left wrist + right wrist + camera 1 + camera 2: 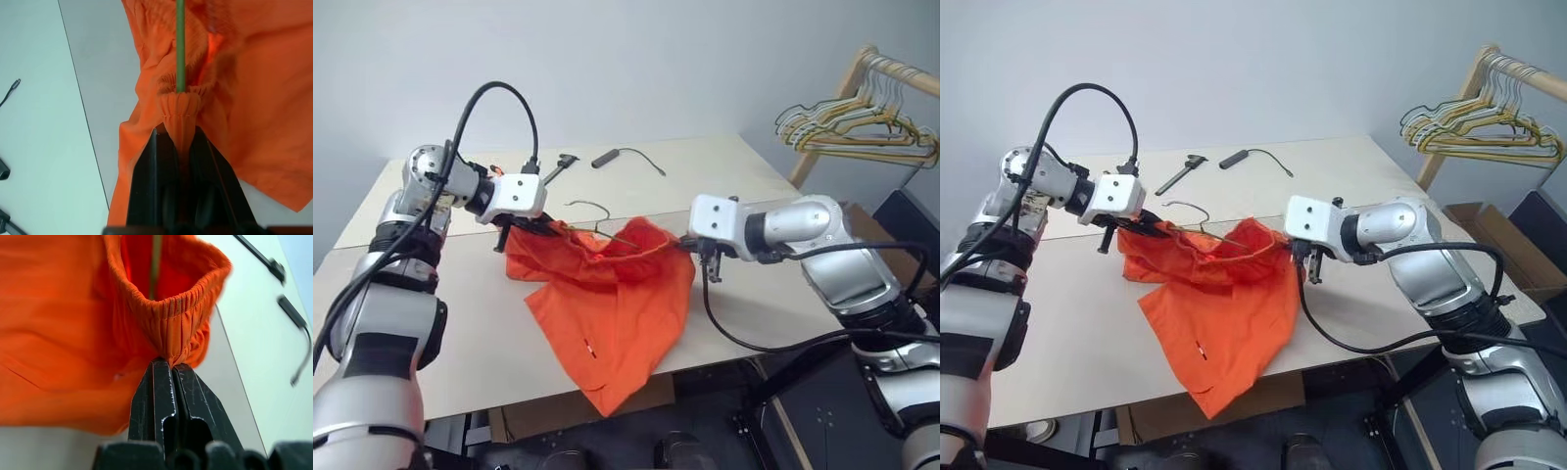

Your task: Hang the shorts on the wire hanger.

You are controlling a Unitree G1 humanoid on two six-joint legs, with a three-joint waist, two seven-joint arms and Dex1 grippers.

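Clamped hard on a bunched pinch of elastic waistband, my right gripper [166, 366] has its two black fingers pressed together with the orange cloth squeezed between them. My left gripper [178, 139] does the same on the opposite side of the waistband, its fingers shut on a gathered fold.

Between the two pinches the shorts [617, 304] are held up above the table [440, 343] with the waist pulled into a mouth, while the legs sag down and trail over the near edge. The wire hanger [590, 208] sits inside that mouth: its thin green wire runs through the waistband, just past my left fingers, and its curved hook pokes out above the cloth toward the far side.

I judge this to be the threading step, with the shoulders of the hanger partly in the waist but the cloth not yet settled on them. Next I would need to spread the waistband wider and draw it along the wire evenly, keeping both pinches firm so the hanger does not slip out.

Farther back on the table lie a dark cable [626, 157] and a small black tool [560, 166]; beyond its right corner a rack of pale hangers [857, 127] stands.
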